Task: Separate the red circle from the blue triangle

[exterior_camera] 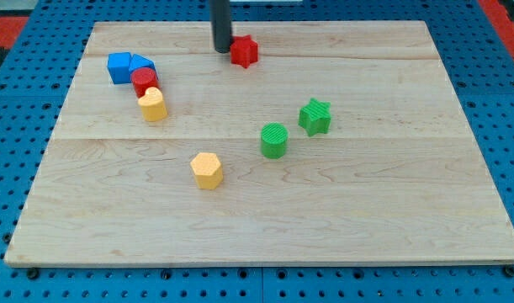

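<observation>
Tip (pixel 222 50) of the dark rod planted near the top edge of the counter (pixel 391 219), just left of the red star (pixel 245 51) and close to touching it; no gripper fitted, so nothing grasped, only pushing possible. Well apart, toward the view's left: red circle (pixel 144 81) pressed against the blue triangle (pixel 143 64), blue cube (pixel 119 67) at the triangle's left, yellow heart (pixel 153 104) touching the circle's lower right. Farther out: green circle (pixel 274 140), green star (pixel 315 116), yellow hexagon (pixel 207 170), all clear of the cluster. Best approach, as a judgement: travel left along the top edge, clear of the red star; entry into the narrow seam between triangle and circle; push toward the view's bottom, so only the circle, probably with the heart, moves away.
</observation>
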Robot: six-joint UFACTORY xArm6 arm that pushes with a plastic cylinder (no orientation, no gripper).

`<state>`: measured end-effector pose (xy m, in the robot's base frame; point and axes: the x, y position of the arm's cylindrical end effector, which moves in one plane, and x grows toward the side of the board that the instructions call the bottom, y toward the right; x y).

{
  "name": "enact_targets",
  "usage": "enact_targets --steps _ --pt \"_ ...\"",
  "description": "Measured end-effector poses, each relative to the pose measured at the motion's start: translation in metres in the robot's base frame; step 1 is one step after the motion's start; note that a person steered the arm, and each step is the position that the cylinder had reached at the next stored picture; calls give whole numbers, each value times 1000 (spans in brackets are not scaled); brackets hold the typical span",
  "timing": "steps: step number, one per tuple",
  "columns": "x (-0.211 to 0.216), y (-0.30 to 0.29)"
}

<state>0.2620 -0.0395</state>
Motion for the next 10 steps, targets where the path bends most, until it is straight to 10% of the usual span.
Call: enact_targets --steps 2,4,7,10 --pt "1 56" --pt "-48 -112" --pt "75 -227" --pt "77 -201"
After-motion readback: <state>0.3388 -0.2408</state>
